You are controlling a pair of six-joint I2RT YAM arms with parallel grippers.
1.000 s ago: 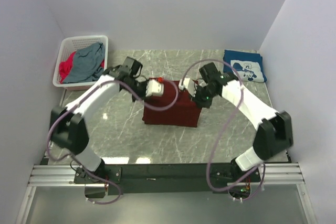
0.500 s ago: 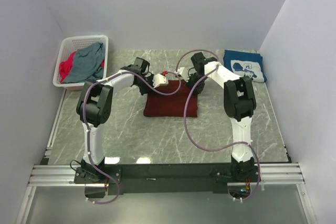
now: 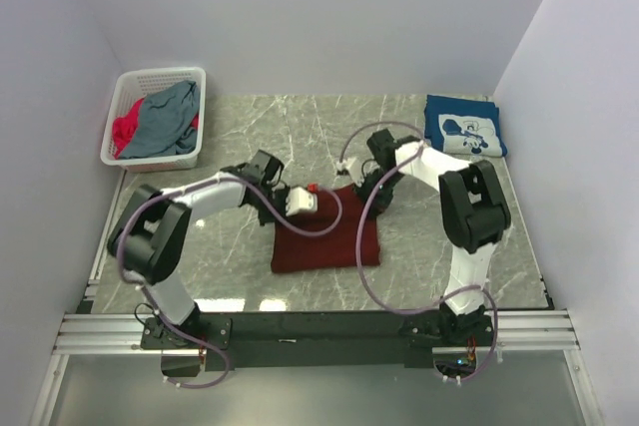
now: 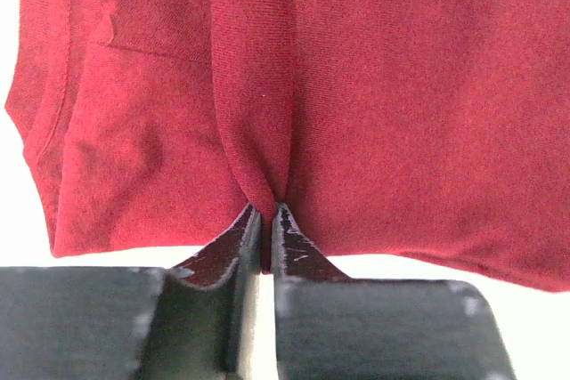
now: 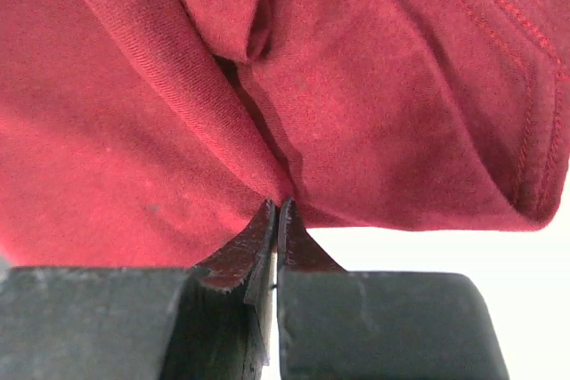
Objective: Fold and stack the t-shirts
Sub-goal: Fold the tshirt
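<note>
A: Quick, where's the shirt, and what are the grips doing?
B: The maroon t-shirt (image 3: 324, 241) is mid-frame in the top view, a folded block on the tabletop (image 3: 240, 266). The left pincer (image 4: 265, 215) is all but closed, nipping a pleat of it. The right pincer (image 5: 277, 211) is clamped tight on another bunch.
A: Step?
B: Looks like a fold, with both grips on the shirt's upper edge. Move the arms together at equal height, keep that edge taut and lay it flush. Let go only once the cloth lies flat.
A: The others?
B: The navy t-shirt (image 3: 464, 127) is folded at upper right. The grey-blue t-shirt (image 3: 165, 117) and pink t-shirt (image 3: 125, 132) are in the basket (image 3: 160, 77) at upper left.
</note>
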